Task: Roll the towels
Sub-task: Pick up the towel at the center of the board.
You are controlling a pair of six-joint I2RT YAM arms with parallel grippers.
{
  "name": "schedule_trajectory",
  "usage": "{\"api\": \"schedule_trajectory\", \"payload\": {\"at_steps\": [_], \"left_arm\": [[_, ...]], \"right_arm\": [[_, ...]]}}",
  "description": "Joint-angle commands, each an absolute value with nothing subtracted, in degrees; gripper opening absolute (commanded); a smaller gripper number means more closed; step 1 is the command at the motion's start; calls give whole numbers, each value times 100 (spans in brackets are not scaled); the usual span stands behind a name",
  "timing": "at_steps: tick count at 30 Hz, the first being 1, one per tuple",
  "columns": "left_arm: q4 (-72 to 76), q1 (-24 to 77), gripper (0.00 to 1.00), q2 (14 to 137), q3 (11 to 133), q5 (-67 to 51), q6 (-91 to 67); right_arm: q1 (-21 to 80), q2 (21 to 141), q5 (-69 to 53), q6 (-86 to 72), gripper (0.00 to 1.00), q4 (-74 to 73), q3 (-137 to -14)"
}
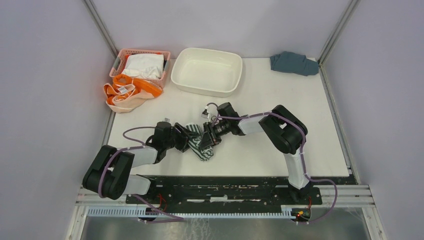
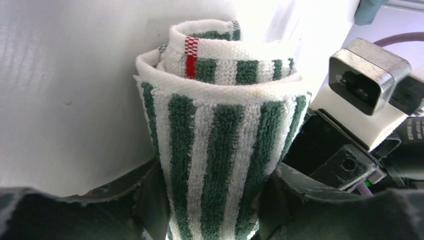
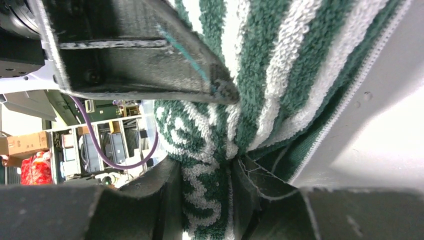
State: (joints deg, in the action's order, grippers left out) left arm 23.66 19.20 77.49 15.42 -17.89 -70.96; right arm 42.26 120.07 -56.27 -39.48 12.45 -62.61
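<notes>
The green-and-white striped towel point(image 1: 200, 142) is rolled into a short tube at the near middle of the table. My left gripper point(image 1: 183, 139) is closing on one end of the roll; the left wrist view shows the roll point(image 2: 220, 135) standing between my two fingers. My right gripper point(image 1: 209, 136) is shut on the other side, pinching a fold of the towel point(image 3: 212, 165) between its pads. The orange towel point(image 1: 129, 94) with a peach centre lies crumpled at the far left, next to the basket.
A pink basket point(image 1: 121, 56) holding a white cloth point(image 1: 144, 65) stands at the far left. A white tub point(image 1: 207, 71) stands at the far middle. A blue-grey cloth point(image 1: 293, 63) lies at the far right corner.
</notes>
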Motion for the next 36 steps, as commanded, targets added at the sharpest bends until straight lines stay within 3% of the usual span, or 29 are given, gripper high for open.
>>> {"api": "schedule_trajectory", "payload": {"at_steps": [1, 4, 8, 18, 23, 36], "left_arm": [[1114, 2107, 54, 7960, 1658, -1345, -7020], [306, 2107, 48, 7877, 2061, -929, -6685], [-208, 2101, 47, 7867, 2502, -607, -6399], [-1152, 2092, 49, 8224, 3405, -147, -5580], [-1451, 2034, 47, 8388, 3802, -62, -5188], [-1534, 1240, 28, 8565, 4995, -1156, -3993]], "right_arm": [[4360, 12107, -4531, -3700, 37, 383, -5970], [4364, 11672, -4161, -3340, 47, -169, -6035], [4361, 10873, -3525, -2747, 57, -916, -6194], [3940, 9528, -1035, -1869, 72, -2237, -6901], [3673, 9179, -133, -2144, 76, -2146, -6799], [3364, 8513, -19, -2552, 79, -1644, -5966]]}}
